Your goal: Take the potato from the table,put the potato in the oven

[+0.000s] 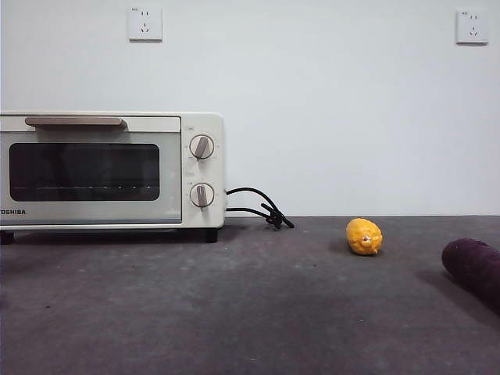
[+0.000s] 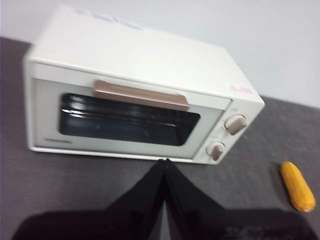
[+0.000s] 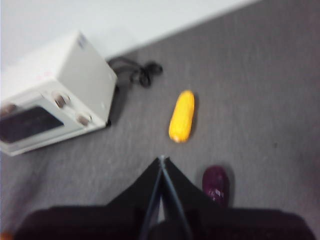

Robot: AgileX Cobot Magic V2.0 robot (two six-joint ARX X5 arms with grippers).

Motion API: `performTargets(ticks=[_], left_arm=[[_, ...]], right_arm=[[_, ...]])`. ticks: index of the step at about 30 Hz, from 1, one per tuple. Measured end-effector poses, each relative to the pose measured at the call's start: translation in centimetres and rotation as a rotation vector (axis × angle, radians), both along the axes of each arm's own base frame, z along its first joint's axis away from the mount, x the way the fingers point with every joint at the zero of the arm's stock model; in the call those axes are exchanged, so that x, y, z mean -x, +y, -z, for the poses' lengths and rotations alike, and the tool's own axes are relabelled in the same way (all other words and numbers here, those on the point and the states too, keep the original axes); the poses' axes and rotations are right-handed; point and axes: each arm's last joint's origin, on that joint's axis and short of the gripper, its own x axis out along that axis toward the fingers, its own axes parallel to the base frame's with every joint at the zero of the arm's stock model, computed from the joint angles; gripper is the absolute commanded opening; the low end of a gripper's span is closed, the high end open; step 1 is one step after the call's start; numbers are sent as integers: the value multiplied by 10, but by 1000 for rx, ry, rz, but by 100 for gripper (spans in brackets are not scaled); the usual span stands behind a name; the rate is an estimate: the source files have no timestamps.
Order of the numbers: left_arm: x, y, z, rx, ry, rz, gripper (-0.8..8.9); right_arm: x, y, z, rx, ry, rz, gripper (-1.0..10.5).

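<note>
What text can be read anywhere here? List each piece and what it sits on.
"OSHIBA": on the lower left of the oven door in the front view; the picture edge cuts off the first letter.
Small marks around the two knobs: too small to read.
Pink mark on the oven's top right corner, left wrist view: blurred, unreadable.

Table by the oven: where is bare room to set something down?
Bare table runs in front of the oven and across to the yellow fruit. Tighter at the right, between fruit and purple vegetable; the cord lies beside the oven.
</note>
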Motion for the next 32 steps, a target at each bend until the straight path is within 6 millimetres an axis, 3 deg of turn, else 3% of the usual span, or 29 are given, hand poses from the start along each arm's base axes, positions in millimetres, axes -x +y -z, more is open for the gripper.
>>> performTargets(ticks=[6,12,16,22,32], left_arm=[[-44,-1,-8,38,81,77,-4],[-84,1,-14,76,127,133,-5],[-109,11,-12,129,167,157,-5],[-143,30,0,222,229,185,-5],[-170,49,23,291,298,116,-5]], right_arm=[[-29,3,-11,-47,61,-134,1],[-44,7,-25,-80,37,-330,1],[-46,10,-28,-119,14,-470,1],[-45,11,-30,-121,-4,-514,1],[-44,11,-28,-129,8,-546,1]])
